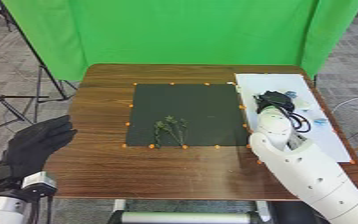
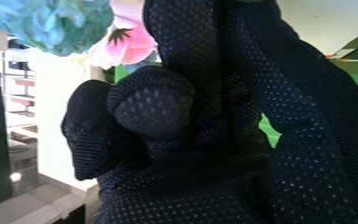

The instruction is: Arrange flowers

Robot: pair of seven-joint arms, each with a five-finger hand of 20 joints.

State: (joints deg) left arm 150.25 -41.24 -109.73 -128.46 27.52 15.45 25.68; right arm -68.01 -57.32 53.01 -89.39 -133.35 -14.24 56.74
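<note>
A brown wooden table [image 1: 100, 175] stretches across the middle of the head view, with a green curtain [image 1: 193, 32] hanging behind it at the top of the frame. Slightly left of center on the tabletop lies a square black mat [image 1: 189, 102], with small orange dots along its edges. Slender green sprigs [image 1: 170, 129] lie on the lower left part of the mat, their leafy tops spread apart and their stems running toward the mat's lower edge.

At the right of the frame, a long white sheet [image 1: 264, 82] lies on the table. On it are a blue flower [image 1: 291, 94] at the upper right, a pale flower [image 1: 303, 106] just below that, and another blue flower [image 1: 320, 121] lower down.

The right hand [image 1: 275, 100], in a black glove, is over the upper part of the sheet, near the flowers. I cannot tell whether it is spread, pressed together or pinching something. In the right wrist view, a ruffled blue-green bloom [image 2: 55, 22] and a pink blossom [image 2: 129, 42] appear close together beyond the glove.

The left hand [image 1: 31, 147], also black-gloved, is at the lower left of the frame, beside the table's left edge. Its fingers are straight and close together, holding nothing.
</note>
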